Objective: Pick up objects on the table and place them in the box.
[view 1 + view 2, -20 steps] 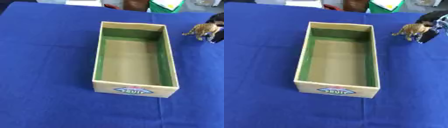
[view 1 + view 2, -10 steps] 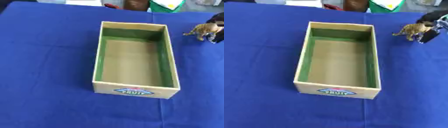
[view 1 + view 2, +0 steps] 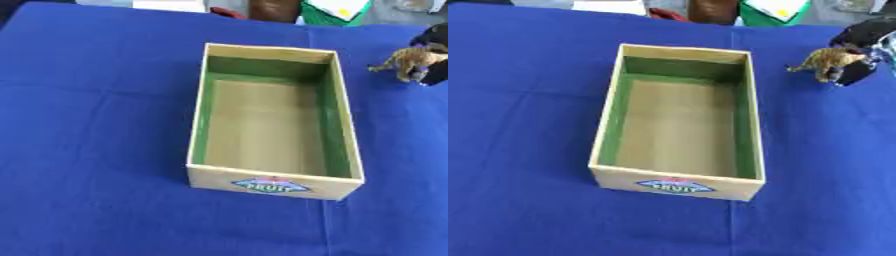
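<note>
An open cardboard box (image 3: 606, 129) with green inner walls and a fruit label on its front stands in the middle of the blue table; nothing lies inside it. At the far right my right hand (image 3: 859, 52) is black and spread open around a small tan toy animal (image 3: 824, 61), which points left toward the box and sits just above the cloth, to the right of the box's far corner. My left hand shows in neither view.
A blue cloth (image 3: 96, 125) covers the whole table. Beyond its far edge lie a green and white item (image 3: 337, 10), a dark brown object (image 3: 273, 9) and something white (image 3: 171, 5).
The whole picture has shifted slightly, so the camera moved. My right hand with the toy animal stays at about the same spot beside the box.
</note>
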### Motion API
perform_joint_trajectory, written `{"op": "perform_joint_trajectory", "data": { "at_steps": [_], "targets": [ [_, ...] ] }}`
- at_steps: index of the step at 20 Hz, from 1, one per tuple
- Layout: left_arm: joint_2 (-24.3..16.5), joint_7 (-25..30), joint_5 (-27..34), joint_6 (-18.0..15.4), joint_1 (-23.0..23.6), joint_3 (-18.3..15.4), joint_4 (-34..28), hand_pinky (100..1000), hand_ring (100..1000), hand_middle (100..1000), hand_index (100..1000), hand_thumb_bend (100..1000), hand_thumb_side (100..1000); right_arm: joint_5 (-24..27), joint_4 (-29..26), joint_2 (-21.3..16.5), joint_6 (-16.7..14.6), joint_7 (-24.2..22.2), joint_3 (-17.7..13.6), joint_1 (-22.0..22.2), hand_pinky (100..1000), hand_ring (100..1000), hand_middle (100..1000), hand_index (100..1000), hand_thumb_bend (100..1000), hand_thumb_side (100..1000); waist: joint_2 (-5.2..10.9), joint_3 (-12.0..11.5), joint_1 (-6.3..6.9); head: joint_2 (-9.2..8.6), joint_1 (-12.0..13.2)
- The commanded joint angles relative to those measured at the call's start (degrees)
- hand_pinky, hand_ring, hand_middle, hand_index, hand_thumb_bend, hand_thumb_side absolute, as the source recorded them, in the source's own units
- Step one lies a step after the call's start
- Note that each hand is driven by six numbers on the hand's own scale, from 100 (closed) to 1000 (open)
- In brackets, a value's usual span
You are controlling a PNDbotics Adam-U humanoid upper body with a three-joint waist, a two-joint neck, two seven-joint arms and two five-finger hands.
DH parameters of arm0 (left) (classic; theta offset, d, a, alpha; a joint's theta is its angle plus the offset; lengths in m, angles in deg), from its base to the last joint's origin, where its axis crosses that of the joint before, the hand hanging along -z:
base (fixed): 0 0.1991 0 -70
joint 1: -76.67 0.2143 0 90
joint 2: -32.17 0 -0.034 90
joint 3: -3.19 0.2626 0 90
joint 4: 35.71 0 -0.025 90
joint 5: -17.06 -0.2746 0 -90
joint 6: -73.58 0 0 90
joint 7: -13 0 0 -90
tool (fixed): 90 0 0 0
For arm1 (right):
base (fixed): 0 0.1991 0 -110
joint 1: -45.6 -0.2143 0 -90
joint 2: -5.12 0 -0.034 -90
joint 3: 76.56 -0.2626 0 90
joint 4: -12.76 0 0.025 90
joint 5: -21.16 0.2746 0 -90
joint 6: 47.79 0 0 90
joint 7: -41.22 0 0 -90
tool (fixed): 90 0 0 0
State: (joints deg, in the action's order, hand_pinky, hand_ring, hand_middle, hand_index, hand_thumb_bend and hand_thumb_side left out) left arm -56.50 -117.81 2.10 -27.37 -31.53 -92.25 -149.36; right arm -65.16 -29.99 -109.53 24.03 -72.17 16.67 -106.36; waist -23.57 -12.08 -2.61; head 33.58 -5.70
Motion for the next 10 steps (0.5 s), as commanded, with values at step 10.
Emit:
{"op": "perform_joint_trajectory", "data": {
  "at_steps": [10],
  "targets": [
    [-1.49, -0.05, -0.35, 0.34, -0.33, -0.42, -0.95, 534, 572, 581, 741, 100, 463, 2.13, -0.25, -1.27, -1.51, 9.22, -0.28, -0.79, 736, 694, 585, 585, 100, 566, 1.50, 0.24, 0.09, -0.62, 0.44]
  ]
}}
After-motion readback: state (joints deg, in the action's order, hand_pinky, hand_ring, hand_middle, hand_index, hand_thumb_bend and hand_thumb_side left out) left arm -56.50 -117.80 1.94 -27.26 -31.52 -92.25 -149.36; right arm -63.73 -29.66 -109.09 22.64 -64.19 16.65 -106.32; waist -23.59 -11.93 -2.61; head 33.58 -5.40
